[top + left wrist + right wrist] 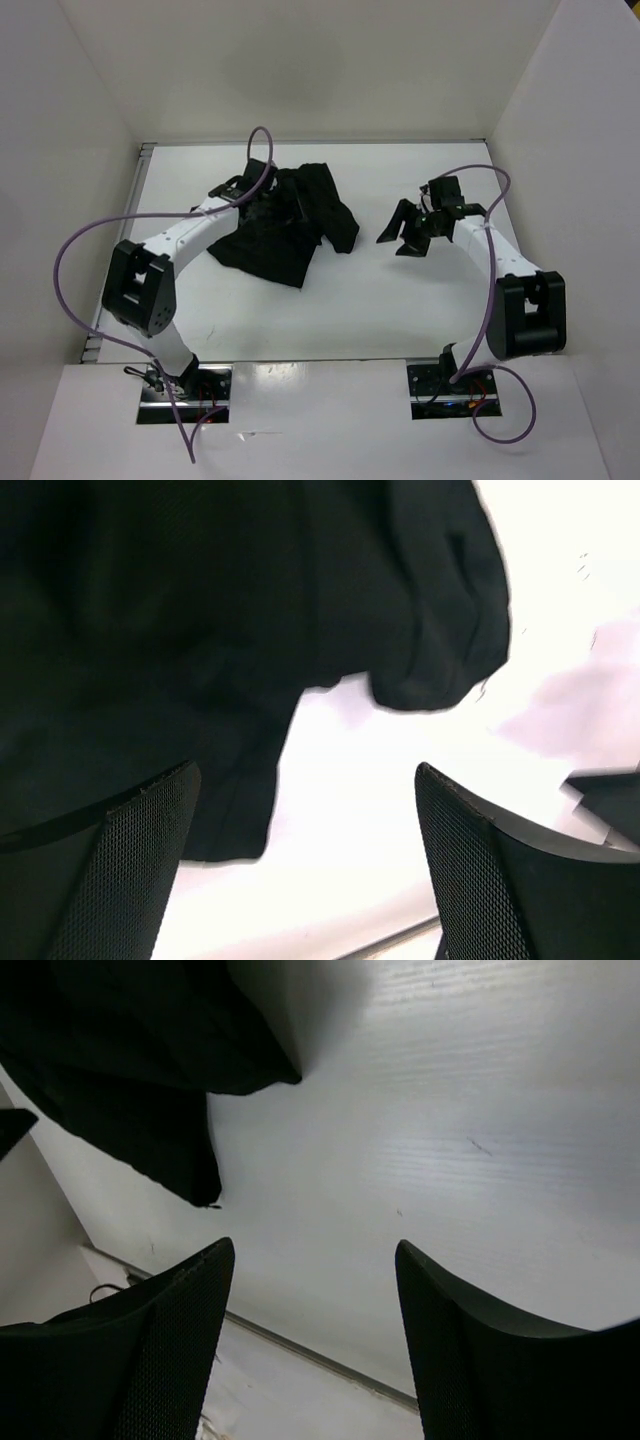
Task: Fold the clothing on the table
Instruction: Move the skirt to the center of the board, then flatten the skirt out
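1. The left jaws stand wide and hold nothing. They hang over the clothing (pixel 285 235).
2. The right jaws are wide and empty too, over bare tabletop (pixel 400 310). The clothing lies to their left, apart.
3. The left arm (pixel 190 232) is nearer. The bunched heap looks longest from left to right.
4. The tabletop is white and shiny, with white walls (pixel 300 60) around it.

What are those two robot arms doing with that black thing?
They are meant to fold the black clothing, which lies crumpled on the white table. The left gripper hangs right over it with jaws open, holding nothing. The right gripper is open too, over bare table, apart from the clothing. No tidy fold is made yet.
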Controlling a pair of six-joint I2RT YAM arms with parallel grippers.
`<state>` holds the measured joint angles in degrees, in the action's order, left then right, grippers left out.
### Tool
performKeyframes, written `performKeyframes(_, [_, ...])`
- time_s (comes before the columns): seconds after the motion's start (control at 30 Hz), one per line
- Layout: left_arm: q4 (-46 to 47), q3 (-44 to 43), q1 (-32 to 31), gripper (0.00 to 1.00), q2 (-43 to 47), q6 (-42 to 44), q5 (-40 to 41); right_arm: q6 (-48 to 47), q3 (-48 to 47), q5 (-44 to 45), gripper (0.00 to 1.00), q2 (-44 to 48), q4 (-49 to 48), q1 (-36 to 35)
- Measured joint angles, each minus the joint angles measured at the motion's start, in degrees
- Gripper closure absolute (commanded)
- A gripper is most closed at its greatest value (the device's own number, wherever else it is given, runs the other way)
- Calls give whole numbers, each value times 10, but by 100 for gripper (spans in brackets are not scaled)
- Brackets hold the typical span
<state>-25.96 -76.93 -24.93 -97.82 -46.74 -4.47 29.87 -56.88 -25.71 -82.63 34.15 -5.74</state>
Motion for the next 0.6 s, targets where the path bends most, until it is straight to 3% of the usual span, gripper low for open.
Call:
performKeyframes(0.27, [12, 153, -15, 23, 84, -32, 1, -6, -94, 31, 29, -78, -1, -38])
performKeyframes(0.4, [2, 209, -27, 25, 83, -47, -6, -8, -114, 37, 29, -103, 0, -64])
performKeyframes(0.6, [10, 212, -31, 25, 56, -59, -4, -8, -115, 40, 29, -110, 1, -73])
